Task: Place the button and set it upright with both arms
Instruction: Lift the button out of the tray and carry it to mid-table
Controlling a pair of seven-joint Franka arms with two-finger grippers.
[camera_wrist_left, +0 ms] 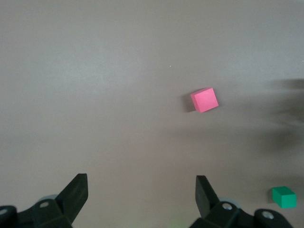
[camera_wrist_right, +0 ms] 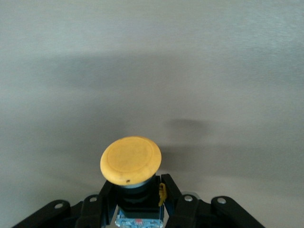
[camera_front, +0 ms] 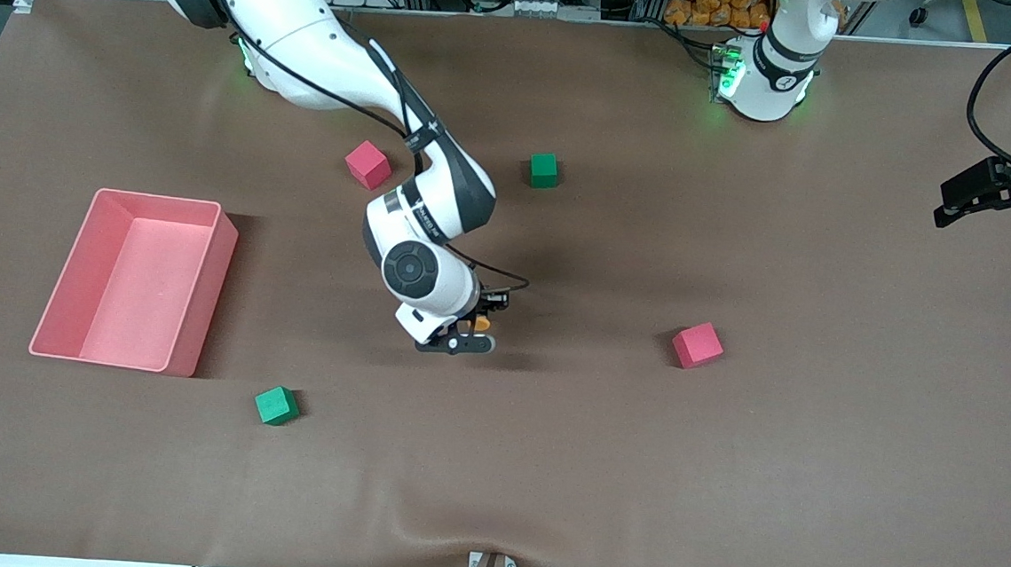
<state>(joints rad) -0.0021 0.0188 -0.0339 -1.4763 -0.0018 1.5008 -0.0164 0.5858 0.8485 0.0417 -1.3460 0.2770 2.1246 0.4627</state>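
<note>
A brown cloth covers the bench (camera_front: 723,477), with loose cubes and a pink bin (camera_front: 136,280) scattered over it; take the bin as your landmark. The right gripper (camera_front: 466,334) hangs low over the cloth toward the left arm's end from the bin, its fingers pinching the black body of the button (camera_wrist_right: 131,164); the orange cap sticks out past the fingertips, so the button looks tilted on its side rather than standing. The left gripper (camera_wrist_left: 140,199) waits much farther from the bin, at the left arm's end of the bench, spread wide and holding nothing.

To do this step well, you likely want a slow descent until the body meets the cloth before you let go; a drop from height could send a round cap rolling. Keep to the open cloth, well apart from the red cube (camera_front: 697,345) that lies farther from the bin; leave room beside the button for the left gripper to come in and tip it upright.
</note>
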